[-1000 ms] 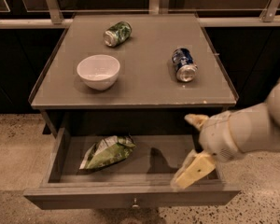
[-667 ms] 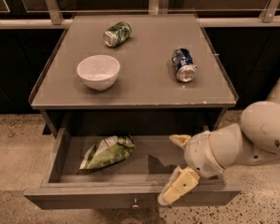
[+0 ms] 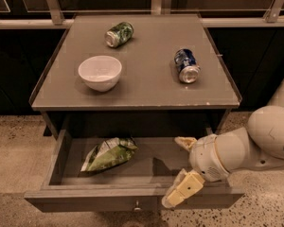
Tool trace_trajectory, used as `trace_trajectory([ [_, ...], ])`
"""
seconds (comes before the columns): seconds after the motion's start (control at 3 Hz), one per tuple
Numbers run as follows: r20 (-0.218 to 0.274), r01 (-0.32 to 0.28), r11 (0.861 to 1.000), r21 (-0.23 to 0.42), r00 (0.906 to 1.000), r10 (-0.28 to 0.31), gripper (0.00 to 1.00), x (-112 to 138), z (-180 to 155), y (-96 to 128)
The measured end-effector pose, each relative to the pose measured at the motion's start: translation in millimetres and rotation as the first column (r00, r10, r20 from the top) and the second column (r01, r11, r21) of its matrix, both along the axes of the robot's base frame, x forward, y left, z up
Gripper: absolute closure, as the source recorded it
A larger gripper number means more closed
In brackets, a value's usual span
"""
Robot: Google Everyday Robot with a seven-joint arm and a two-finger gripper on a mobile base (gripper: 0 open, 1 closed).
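Closest to me is the open drawer [image 3: 99, 193], pulled out from under the small table, its front panel with a little knob in the middle. The gripper [image 3: 179, 168] hangs at the drawer's right end, just above the front edge. Its two fingers [image 3: 184, 189] are spread wide apart with nothing between them: one pale finger juts down over the drawer front, the other points back into the drawer. The thick white arm [image 3: 255, 141] comes in from the right.

Inside the drawer, on the left half of its floor, lies a crumpled green bag [image 3: 108, 153], flat on its side and well apart from the gripper.

Up on the table [image 3: 146, 91], a white bowl [image 3: 100, 72] stands upright toward the left. A blue can [image 3: 186, 65] lies on its side to the right. A green can [image 3: 119, 34] lies on its side further back, near the far edge.
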State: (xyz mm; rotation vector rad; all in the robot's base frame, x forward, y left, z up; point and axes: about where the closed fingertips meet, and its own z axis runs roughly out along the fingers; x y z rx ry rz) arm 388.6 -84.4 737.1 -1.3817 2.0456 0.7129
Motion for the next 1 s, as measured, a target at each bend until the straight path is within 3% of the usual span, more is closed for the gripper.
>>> trace_trajectory([
  [0.33, 0.065, 0.029, 0.999, -0.029, 0.9975, -0.027, 0.0, 7.3, 5.0, -1.5],
  [0.67, 0.138, 0.041, 0.998, -0.049, 0.9899, -0.034, 0.0, 26.9, -13.3, 15.8],
  [1.0, 0.205, 0.073, 0.995, -0.066, 0.9771, -0.058, 0.0, 51.7, -24.4, 25.9],
])
